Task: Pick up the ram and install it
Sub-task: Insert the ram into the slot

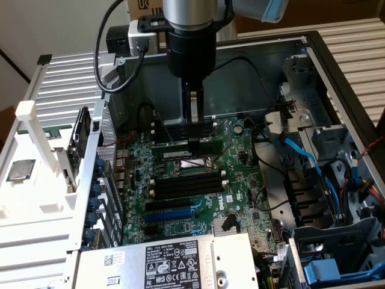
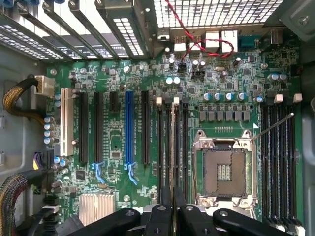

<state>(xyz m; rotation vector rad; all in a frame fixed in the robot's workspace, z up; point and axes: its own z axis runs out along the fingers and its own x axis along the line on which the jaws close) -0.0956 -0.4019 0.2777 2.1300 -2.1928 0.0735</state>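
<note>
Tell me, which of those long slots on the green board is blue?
The blue expansion slot, flanked by black slots. Every other long slot is black, apart from one white slot near the board's edge.

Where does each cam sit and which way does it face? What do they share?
Exterior view: off the arm, above the open PC case, angled down into it; shows the arm and the tool gripping the ram.
Wrist view: on the wrist, looking along the tool onto the motherboard; the tool's dark fingers show.
Shared: the tool, the ram, the CPU socket, the blue expansion slot.
</note>
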